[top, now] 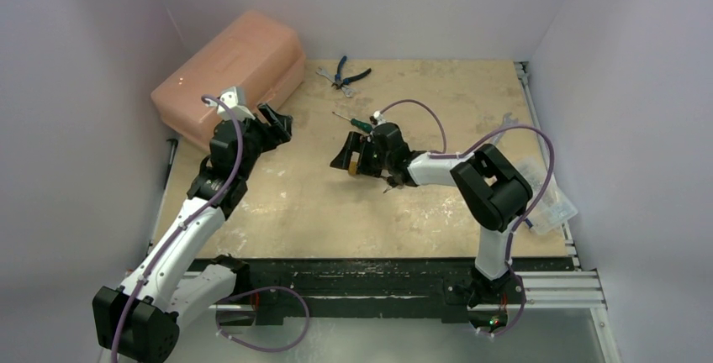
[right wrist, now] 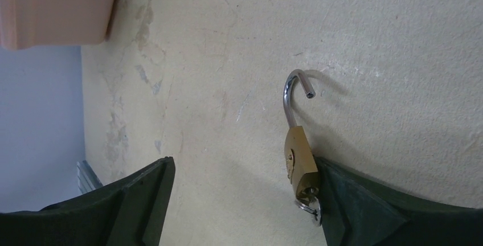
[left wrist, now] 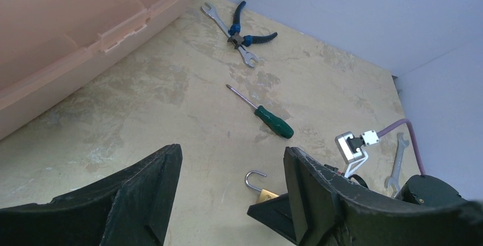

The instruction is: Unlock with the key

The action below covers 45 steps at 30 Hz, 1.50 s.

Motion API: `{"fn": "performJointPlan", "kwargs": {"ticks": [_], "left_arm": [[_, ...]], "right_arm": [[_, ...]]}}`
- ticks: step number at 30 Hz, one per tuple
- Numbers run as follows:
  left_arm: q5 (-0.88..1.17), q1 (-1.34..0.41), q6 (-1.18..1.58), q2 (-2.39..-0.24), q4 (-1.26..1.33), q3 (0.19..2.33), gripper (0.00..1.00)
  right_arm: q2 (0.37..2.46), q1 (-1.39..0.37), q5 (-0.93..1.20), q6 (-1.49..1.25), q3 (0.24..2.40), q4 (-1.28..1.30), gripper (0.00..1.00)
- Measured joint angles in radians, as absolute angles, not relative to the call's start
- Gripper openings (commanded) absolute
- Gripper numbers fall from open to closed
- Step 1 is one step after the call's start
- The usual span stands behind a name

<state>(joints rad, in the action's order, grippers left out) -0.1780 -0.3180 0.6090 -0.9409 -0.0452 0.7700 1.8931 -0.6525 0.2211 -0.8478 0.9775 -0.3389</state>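
The brass padlock [right wrist: 298, 163] lies on the table with its steel shackle [right wrist: 293, 94] swung open. The key [right wrist: 311, 206] sticks in the lock's bottom end. My right gripper [right wrist: 245, 169] is open wide around the padlock, which rests against its right finger while the left finger stands well apart. In the top view the padlock [top: 354, 164] sits between the jaws of the right gripper [top: 351, 160]. My left gripper [top: 276, 121] hovers open and empty near the pink box. From its wrist view the padlock [left wrist: 265, 195] shows past the left gripper [left wrist: 232, 166].
A pink plastic box [top: 231, 65] stands at the back left. Blue-handled pliers and a wrench [top: 343, 75] lie by the back wall. A green screwdriver [left wrist: 267, 118] is behind the padlock, and another wrench [left wrist: 397, 160] lies to the right. A clear bag [top: 551, 199] sits at the right edge.
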Motion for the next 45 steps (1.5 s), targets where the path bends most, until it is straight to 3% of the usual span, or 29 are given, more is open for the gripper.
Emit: {"fn": "performJointPlan", "kwargs": {"ticks": [26, 29, 35, 45], "left_arm": [[-0.175, -0.314, 0.609, -0.93, -0.045, 0.77, 0.71], [-0.17, -0.313, 0.607, -0.927, -0.041, 0.77, 0.75], [-0.156, -0.311, 0.595, -0.915, -0.024, 0.759, 0.94], [-0.136, -0.301, 0.59, -0.91, -0.047, 0.757, 0.96]], "right_arm": [[1.742, -0.638, -0.063, -0.645, 1.021, 0.084, 0.99], [1.666, -0.638, -0.095, -0.609, 1.028, 0.133, 0.99], [1.474, -0.638, -0.15, -0.524, 1.085, 0.183, 0.99], [0.916, -0.638, -0.244, -0.393, 1.002, 0.073, 0.99]]}}
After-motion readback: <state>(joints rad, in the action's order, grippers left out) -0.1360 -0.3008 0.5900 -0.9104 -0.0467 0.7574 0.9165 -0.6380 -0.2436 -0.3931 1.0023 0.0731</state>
